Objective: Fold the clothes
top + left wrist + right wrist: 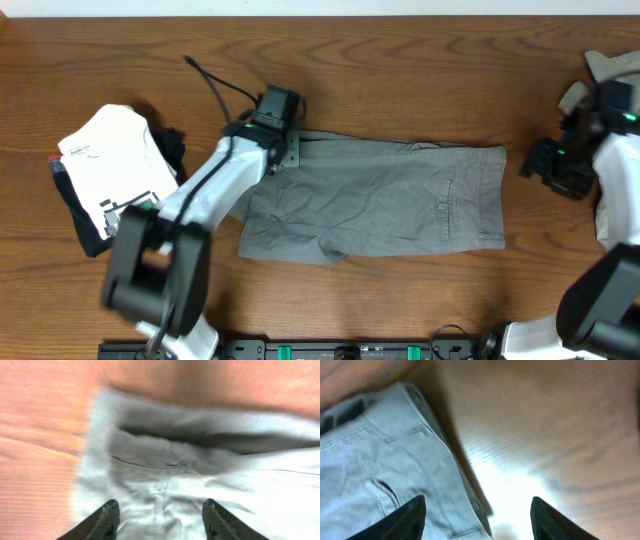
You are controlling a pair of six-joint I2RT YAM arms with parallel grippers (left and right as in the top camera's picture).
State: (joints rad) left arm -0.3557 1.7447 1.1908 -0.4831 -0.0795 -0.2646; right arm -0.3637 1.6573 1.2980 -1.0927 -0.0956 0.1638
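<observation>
Lying flat near the middle of the wooden table, the grey shorts are stretched from nine o'clock to three o'clock in the overhead view. A pocket seam is seen toward the three o'clock end, and wrinkles are seen across the cloth.

The left gripper is placed at the shorts' corner toward ten o'clock. In the left wrist view, which is blurred, the shorts fill most of the picture. The left gripper is spread wide, with both dark fingers over the grey cloth. Whether they touch it cannot be told.

The right gripper is held at three o'clock of the shorts, near their edge but apart from it. In the right wrist view it is also spread wide. One finger is over the shorts, and the other is over bare wood.

Further out at nine o'clock, a folded white garment is stacked on a dark garment. At the three o'clock edge of the table, pale cloth is partly seen behind the right arm.
</observation>
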